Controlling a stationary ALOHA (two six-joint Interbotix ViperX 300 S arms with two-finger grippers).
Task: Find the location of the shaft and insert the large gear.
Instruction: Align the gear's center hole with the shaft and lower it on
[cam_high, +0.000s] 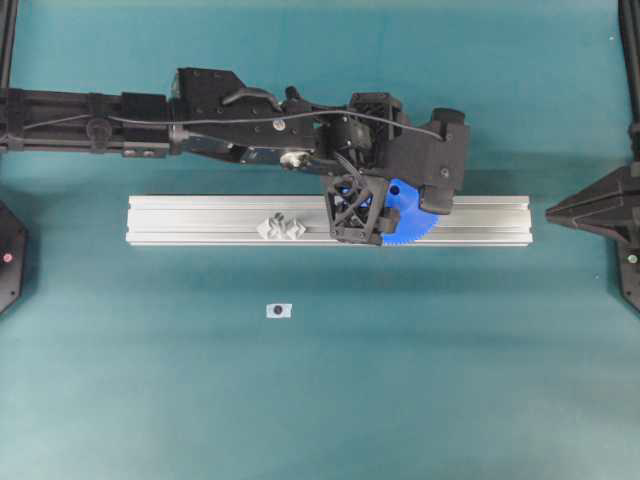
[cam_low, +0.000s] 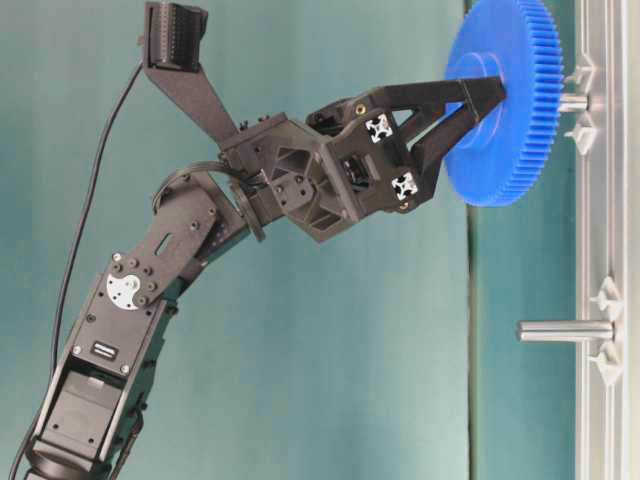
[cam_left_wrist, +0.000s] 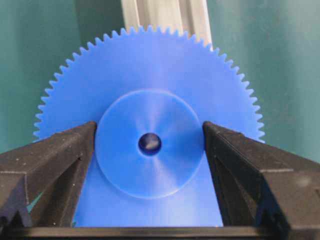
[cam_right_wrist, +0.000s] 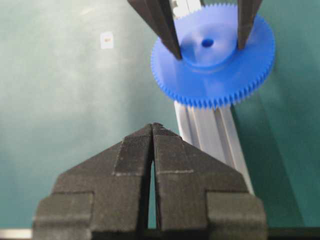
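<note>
Gear (cam_left_wrist: 150, 145) held over the aluminium rail (cam_high: 200, 220): the left gripper (cam_left_wrist: 149, 145) has its fingers clamped on either side of the large blue gear's raised hub. In the table-level view a short shaft (cam_low: 572, 102) pokes from the rail right at the gear's far face; a second peg (cam_low: 563, 330) stands further along. The right gripper (cam_right_wrist: 152, 131) hangs back with jaws pressed together, holding nothing. A small white tag (cam_high: 279, 311) lies on the teal table (cam_high: 450, 380).
</note>
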